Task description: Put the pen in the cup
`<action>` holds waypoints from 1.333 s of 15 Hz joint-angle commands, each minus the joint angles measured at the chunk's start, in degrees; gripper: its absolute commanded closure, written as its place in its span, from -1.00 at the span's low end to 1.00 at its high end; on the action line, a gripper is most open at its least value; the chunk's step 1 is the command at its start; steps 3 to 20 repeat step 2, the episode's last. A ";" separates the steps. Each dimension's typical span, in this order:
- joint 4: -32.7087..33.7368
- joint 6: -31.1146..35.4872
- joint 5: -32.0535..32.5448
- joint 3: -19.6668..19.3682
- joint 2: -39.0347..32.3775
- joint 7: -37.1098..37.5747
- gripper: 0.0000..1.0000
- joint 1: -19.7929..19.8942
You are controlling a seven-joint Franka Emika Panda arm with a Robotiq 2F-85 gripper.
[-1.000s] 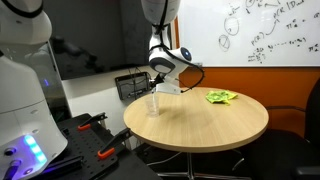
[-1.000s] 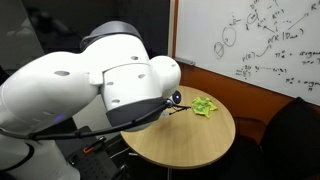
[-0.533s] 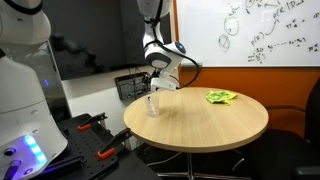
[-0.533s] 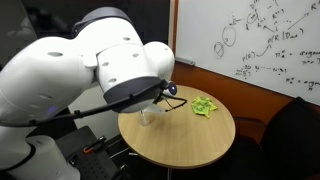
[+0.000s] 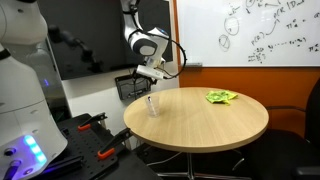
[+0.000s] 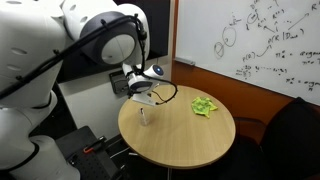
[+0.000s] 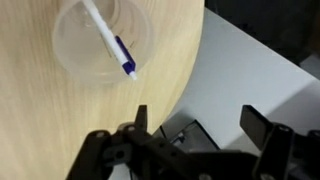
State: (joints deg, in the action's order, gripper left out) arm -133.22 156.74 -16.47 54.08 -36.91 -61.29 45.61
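Note:
A clear plastic cup (image 7: 100, 45) stands near the edge of the round wooden table (image 7: 60, 120). A white pen (image 7: 112, 42) with a blue end leans inside it, its tip over the rim. In both exterior views the cup (image 5: 152, 106) (image 6: 146, 117) stands upright at the table's edge with the pen sticking up. My gripper (image 7: 200, 120) hangs open and empty, off to the side of the cup beyond the table edge. It hovers above and behind the cup (image 5: 150, 72) (image 6: 143, 97).
A green crumpled thing (image 5: 221, 96) (image 6: 204, 105) lies on the far side of the table. A black wire crate (image 5: 129, 85) stands behind the table. A whiteboard (image 5: 250, 30) covers the wall. Red-handled tools (image 5: 92, 122) lie on a low dark bench.
The jaws opened wide and let go of the pen, which now rests in the cup. The arm rose and drew back away from the cup, past the table edge.

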 commanded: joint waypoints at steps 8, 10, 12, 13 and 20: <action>-3.27 3.95 3.11 -8.42 9.71 7.84 -1.00 -9.04; -3.27 3.95 3.11 -8.42 9.71 7.84 -1.00 -9.04; -3.27 3.95 3.11 -8.42 9.71 7.84 -1.00 -9.04; -3.27 3.95 3.11 -8.42 9.71 7.84 -1.00 -9.04; -3.27 3.95 3.11 -8.42 9.71 7.84 -1.00 -9.04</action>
